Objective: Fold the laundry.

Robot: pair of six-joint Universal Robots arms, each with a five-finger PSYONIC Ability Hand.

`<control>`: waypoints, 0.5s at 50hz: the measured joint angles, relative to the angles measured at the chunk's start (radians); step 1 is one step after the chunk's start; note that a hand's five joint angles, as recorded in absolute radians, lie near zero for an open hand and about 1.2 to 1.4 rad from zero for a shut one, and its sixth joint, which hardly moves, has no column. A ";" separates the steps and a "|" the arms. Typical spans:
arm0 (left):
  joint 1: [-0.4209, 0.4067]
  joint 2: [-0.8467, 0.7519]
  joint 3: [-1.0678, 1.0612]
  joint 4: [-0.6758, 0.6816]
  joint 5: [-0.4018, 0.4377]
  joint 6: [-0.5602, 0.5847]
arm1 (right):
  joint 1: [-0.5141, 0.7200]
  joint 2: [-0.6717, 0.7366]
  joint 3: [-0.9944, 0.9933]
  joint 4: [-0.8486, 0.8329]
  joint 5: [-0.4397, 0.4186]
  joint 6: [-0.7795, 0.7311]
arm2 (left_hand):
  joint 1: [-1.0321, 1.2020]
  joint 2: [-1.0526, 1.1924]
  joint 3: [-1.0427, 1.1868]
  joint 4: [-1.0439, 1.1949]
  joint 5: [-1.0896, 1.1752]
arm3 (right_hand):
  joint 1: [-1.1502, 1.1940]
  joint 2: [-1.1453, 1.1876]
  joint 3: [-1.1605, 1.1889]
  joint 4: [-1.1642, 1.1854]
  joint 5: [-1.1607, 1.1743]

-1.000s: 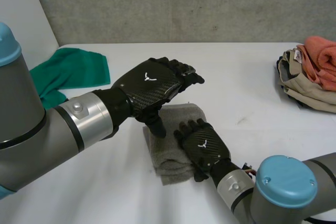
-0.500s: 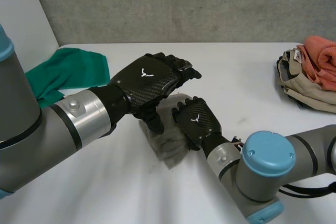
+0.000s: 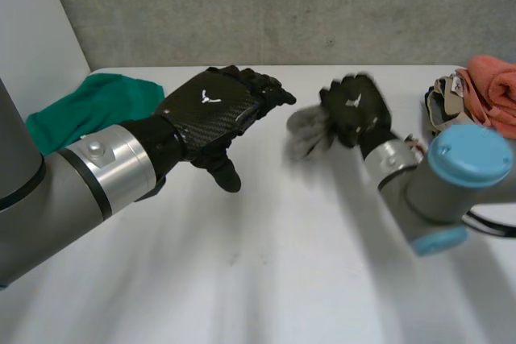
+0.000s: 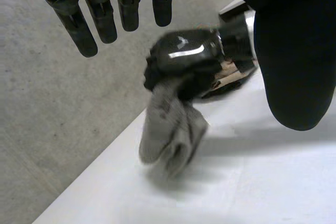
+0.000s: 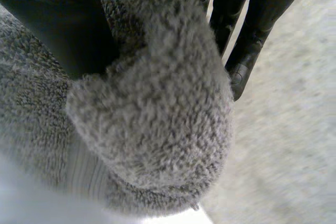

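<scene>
The grey towel (image 3: 305, 131), a thick fleecy cloth folded into a small bundle, hangs clear above the worktop (image 3: 274, 279). The right hand (image 3: 355, 109) grips it at its upper end, fingers curled round it, and the folded lower end droops loose toward the worktop. A green cloth (image 3: 89, 110) lies rumpled at the worktop's far left side. An orange garment (image 3: 493, 86) rests on top of a beige one (image 3: 459, 126), heaped together at the worktop's far right edge.

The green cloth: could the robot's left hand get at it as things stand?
Probably yes. The left hand is open and empty, and the green cloth lies nearby on its side, with nothing on it.
</scene>
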 measured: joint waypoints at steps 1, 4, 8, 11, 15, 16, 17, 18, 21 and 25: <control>0.001 0.001 0.000 0.000 0.000 0.000 | -0.008 -0.001 -0.016 -0.001 -0.009 0.000 | 0.000 0.000 0.000 0.000 0.000 | 0.012 0.004 0.003 0.000 0.005; 0.006 0.004 0.001 0.002 0.000 -0.001 | -0.026 -0.001 -0.062 -0.002 -0.028 0.000 | 0.000 0.000 0.000 0.000 0.000 | 0.013 0.004 0.006 0.000 0.009; 0.011 0.010 0.001 0.005 -0.001 -0.002 | -0.070 0.001 -0.198 -0.006 -0.050 0.000 | 0.000 0.000 0.000 0.000 0.000 | 0.013 0.004 0.006 0.000 0.009; 0.012 0.016 0.000 0.006 -0.001 -0.002 | -0.126 -0.001 -0.303 -0.008 -0.040 0.001 | 0.000 0.000 0.000 0.000 0.000 | 0.013 0.004 0.006 0.000 0.009; 0.012 0.020 -0.002 0.006 0.000 -0.002 | -0.208 -0.010 -0.381 -0.010 -0.019 0.002 | 0.000 0.000 0.000 0.000 0.000 | 0.013 0.004 0.006 0.000 0.010; 0.012 0.020 -0.003 0.006 0.000 -0.002 | -0.226 -0.014 -0.391 -0.011 -0.017 0.003 | 0.000 0.000 0.000 0.000 0.000 | 0.013 0.004 0.006 0.000 0.010; 0.012 0.020 -0.003 0.006 0.000 -0.002 | -0.238 -0.016 -0.395 -0.012 -0.016 0.003 | 0.000 0.000 0.000 0.000 0.000 | 0.013 0.004 0.006 0.000 0.010; 0.012 0.020 -0.004 0.007 0.000 -0.003 | -0.274 -0.023 -0.406 -0.014 -0.013 0.005 | 0.000 0.000 0.000 0.000 0.000 | 0.013 0.004 0.006 0.000 0.010; 0.012 0.020 -0.005 0.007 0.000 -0.003 | -0.331 -0.031 -0.412 -0.016 -0.013 0.008 | 0.000 0.000 0.000 0.000 0.000 | 0.013 0.004 0.010 0.000 0.010; 0.012 0.020 -0.007 0.012 0.000 -0.004 | -0.425 -0.030 -0.406 -0.017 -0.022 0.012 | 0.000 0.000 0.000 0.000 0.000 | 0.013 0.004 0.010 0.000 0.010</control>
